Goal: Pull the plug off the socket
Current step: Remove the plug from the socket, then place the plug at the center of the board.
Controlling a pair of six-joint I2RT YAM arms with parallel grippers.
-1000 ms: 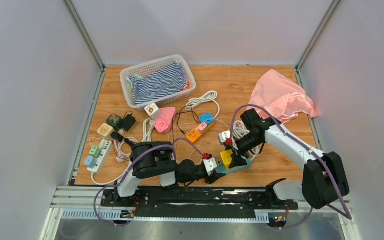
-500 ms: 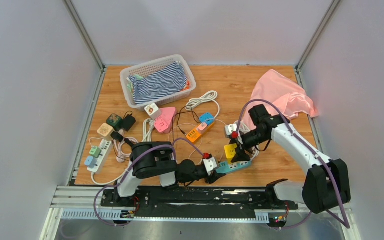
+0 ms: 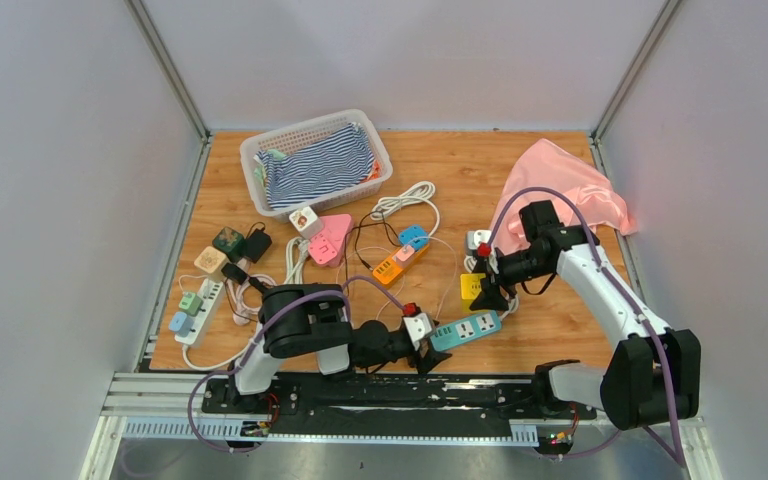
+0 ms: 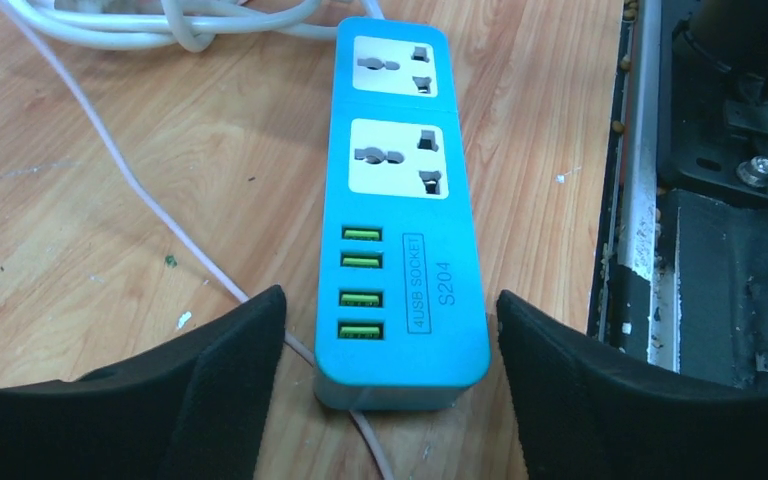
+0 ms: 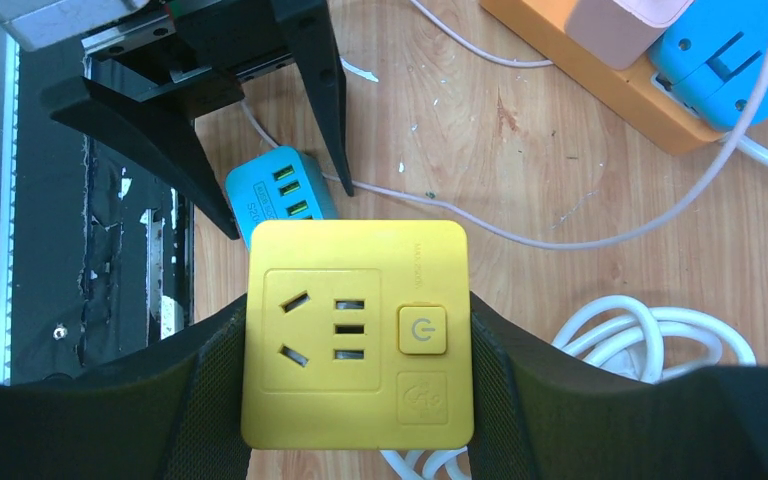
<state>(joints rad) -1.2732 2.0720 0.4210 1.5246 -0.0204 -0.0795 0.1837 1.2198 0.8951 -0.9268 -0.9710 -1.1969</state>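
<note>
The yellow plug [image 3: 471, 287] is being held right of centre in the top view, apart from the blue socket strip [image 3: 465, 329], which is lying on the table [image 3: 480, 170] at lower centre. At the strip's left end, the left end effector [image 3: 432, 348] is standing released, its fingers [image 4: 230, 370] flanking the strip with a gap on each side. Farther right, the right end effector [image 3: 484, 290] is grasping the plug by its sides.

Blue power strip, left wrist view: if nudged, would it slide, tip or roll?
Likely slides flat: the blue power strip is a low, rigid-looking box on the wooden table. Rolling seems unlikely. The thin white cord at its end may drag it.
</note>
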